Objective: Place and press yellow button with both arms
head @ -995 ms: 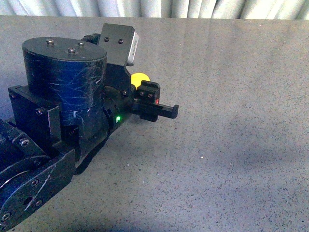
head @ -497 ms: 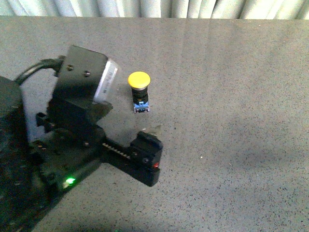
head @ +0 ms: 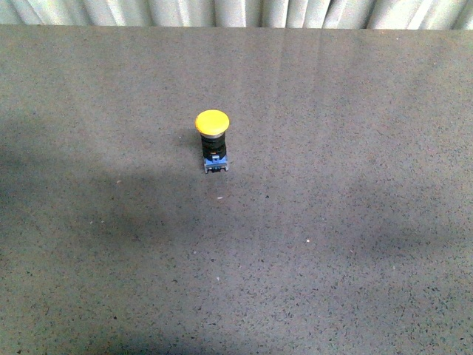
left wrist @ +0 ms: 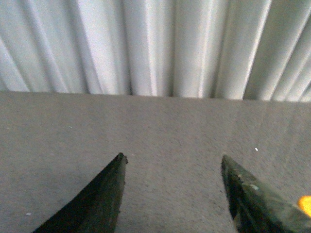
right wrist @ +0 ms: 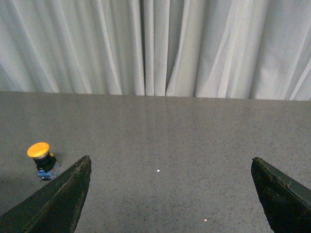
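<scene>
The yellow button [head: 212, 140] stands upright on the grey table, yellow cap on top, black body and blue-grey base below. Neither arm shows in the front view. In the right wrist view the button [right wrist: 42, 160] stands beyond and outside one finger of my right gripper [right wrist: 171, 165], which is open wide and empty. My left gripper [left wrist: 173, 162] is open and empty over bare table; a sliver of the yellow cap [left wrist: 305, 204] shows at the picture's edge behind one finger [left wrist: 252, 199].
The grey speckled table [head: 332, 222] stretches all around the button. White pleated curtains [right wrist: 155, 46] hang behind the table's far edge.
The left arm, which covered the button a second ago and then drew back toward the near left, has left the front view. The button stands alone where it was.
</scene>
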You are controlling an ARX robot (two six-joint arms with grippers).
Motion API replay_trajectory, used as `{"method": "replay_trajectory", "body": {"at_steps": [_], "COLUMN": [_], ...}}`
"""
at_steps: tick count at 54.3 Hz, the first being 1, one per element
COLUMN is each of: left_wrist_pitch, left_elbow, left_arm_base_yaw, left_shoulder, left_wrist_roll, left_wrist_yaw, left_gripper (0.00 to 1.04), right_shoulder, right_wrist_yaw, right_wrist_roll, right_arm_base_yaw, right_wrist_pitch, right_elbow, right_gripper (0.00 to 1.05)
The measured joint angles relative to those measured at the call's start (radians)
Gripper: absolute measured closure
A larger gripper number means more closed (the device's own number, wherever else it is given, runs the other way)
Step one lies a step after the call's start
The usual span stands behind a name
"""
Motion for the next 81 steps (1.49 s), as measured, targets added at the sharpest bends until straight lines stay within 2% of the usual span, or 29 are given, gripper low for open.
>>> {"method": "replay_trajectory", "body": {"at_steps": [4, 7, 11, 15, 16, 22, 27, 31, 33, 36, 42, 46, 55, 58, 65, 79, 81], "left_wrist_pitch": [-0.037, -0.087, -0.138, -0.180, -0.190, -0.267, -0.327, -0.369, -0.409, -0.441, -0.536, -0.587, -0.664, -0.697, -0.768, -0.871, -0.882], "left_elbow": [-0.033, -0.066, -0.092, -0.107, -0.110, -0.128, -0.140, -0.146, -0.154, -0.156, -0.156, -0.156, -0.157, -0.157, -0.157, -0.157, -0.157], "left_arm_base_yaw": [0.028, 0.063, 0.095, 0.112, 0.116, 0.148, 0.166, 0.180, 0.222, 0.254, 0.277, 0.278, 0.278, 0.278, 0.278, 0.278, 0.278], "left_shoulder": [-0.097, -0.176, -0.251, -0.309, -0.323, -0.421, -0.495, -0.542, -0.589, -0.624, -0.731, -0.787, -0.870, -0.903, -0.977, -1.081, -1.092], "left_wrist_roll": [0.008, 0.013, 0.014, 0.016, 0.016, 0.019, 0.020, 0.020, 0.021, 0.022, 0.022, 0.022, 0.022, 0.022, 0.022, 0.022, 0.022], "left_wrist_yaw": [0.042, 0.069, 0.099, 0.125, 0.127, 0.154, 0.175, 0.180, 0.248, 0.272, 0.283, 0.282, 0.282, 0.282, 0.282, 0.282, 0.282], "left_gripper": [0.62, 0.78, 0.93, 1.04, 1.03, 1.03, 1.03, 1.03, 1.03, 1.03, 1.03, 1.03, 1.03, 1.03, 1.03, 1.03, 1.03], "right_shoulder": [0.000, 0.000, 0.000, 0.000, 0.005, 0.229, 0.406, 0.504, 0.584, 0.672, 0.984, 1.171, 1.443, 1.543, 1.725, 1.875, 1.889], "right_wrist_yaw": [-0.002, -0.003, -0.003, -0.003, -0.014, -0.236, -0.246, -0.223, -0.182, -0.138, -0.001, 0.045, 0.112, 0.125, 0.110, 0.106, 0.110], "right_wrist_roll": [0.000, 0.000, 0.000, 0.000, 0.004, 0.191, 0.257, 0.267, 0.259, 0.233, 0.159, 0.150, 0.138, 0.140, 0.195, 0.246, 0.250], "right_arm_base_yaw": [0.000, 0.000, 0.000, 0.000, -0.002, -0.047, -0.054, -0.052, -0.029, 0.013, 0.182, 0.270, 0.372, 0.403, 0.446, 0.470, 0.473], "right_wrist_pitch": [0.000, 0.000, 0.000, 0.000, -0.006, -0.269, -0.212, -0.145, -0.076, -0.008, 0.156, 0.208, 0.219, 0.164, 0.013, -0.032, -0.041], "right_elbow": [0.000, 0.000, 0.000, 0.000, 0.002, 0.133, 0.203, 0.253, 0.303, 0.345, 0.467, 0.557, 0.752, 0.838, 0.995, 1.155, 1.172], "right_gripper": [0.09, 0.09, 0.09, 0.09, 0.09, 0.09, 0.09, 0.09, 0.09, 0.09, 0.09, 0.09, 0.09, 0.18, 0.48, 1.03, 1.03]}}
